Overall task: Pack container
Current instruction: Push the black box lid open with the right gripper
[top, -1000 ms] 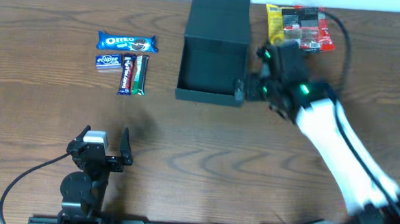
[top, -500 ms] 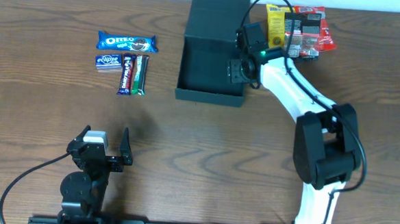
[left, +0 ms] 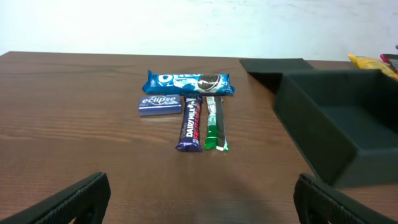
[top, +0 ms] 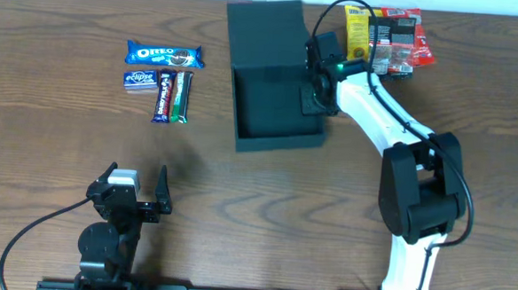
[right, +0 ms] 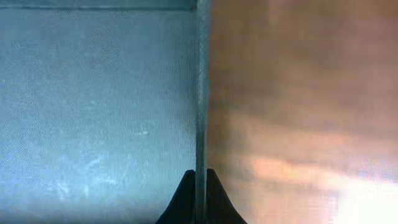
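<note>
The right claw (top: 318, 88) is pinched shut on the thin right-hand wall of the open container (top: 277, 142), which sits slightly skewed at the far middle of the surface (top: 264, 216) with its flap lid folded back on the far side. The left claw (top: 137, 172) rests near the front left with its jaws wide apart and nothing between them. A cookie packet (top: 164, 54), gum pack (top: 139, 78) and two bars (top: 173, 96) lie left of the container, and yellow and red packets (top: 387, 34) lie to its right.
</note>
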Robot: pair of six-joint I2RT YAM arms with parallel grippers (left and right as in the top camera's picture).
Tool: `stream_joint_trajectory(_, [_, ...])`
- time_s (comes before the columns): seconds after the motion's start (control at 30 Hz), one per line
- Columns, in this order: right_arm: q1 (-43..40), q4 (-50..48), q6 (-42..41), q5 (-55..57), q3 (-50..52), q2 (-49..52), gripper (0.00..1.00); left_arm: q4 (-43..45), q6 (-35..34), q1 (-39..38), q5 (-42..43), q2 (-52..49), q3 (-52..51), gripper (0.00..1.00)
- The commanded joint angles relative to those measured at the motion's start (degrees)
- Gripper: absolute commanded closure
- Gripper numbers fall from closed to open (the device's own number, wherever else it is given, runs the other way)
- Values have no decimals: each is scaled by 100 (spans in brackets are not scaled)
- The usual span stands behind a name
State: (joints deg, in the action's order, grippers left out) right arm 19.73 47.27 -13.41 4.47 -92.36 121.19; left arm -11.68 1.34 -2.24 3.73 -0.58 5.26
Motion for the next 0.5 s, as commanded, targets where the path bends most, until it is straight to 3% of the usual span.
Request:
stream_joint_trajectory(0.0, [13,409,-446,-411,22,-66,99,-48,37,35,15,33,-160,5])
stream_joint_trajectory(0.47, [376,1292,-1279,-385,321,-680,99,-48,35,35,15,33,-160,5])
